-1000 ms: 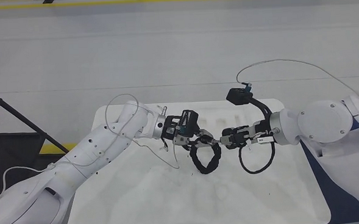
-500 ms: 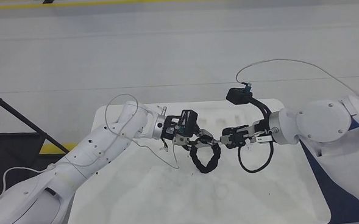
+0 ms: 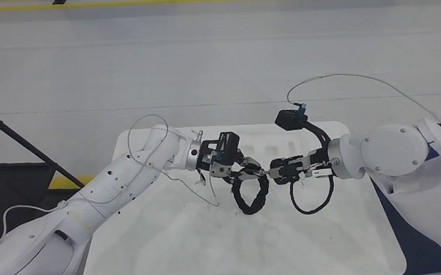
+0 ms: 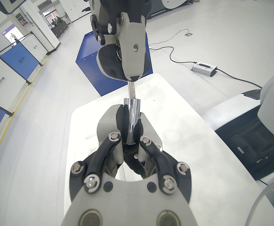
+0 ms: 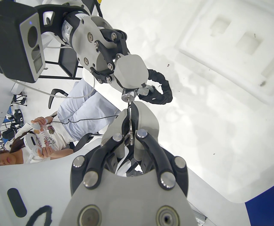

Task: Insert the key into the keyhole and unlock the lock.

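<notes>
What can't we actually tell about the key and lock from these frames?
- Insertion depth: the right wrist view looks along the key, foreshortening it; in the left wrist view the rim of the lock hides the tip.
- Key head: buried inside the right end effector.
- Cable latch: covered by the left end effector, both wrist views.
- Top view: key and lock too small.

Chrome cylinder lock, its black-sleeved cable loop hanging below, held aloft; silver key tip-first at its keyhole.
</notes>
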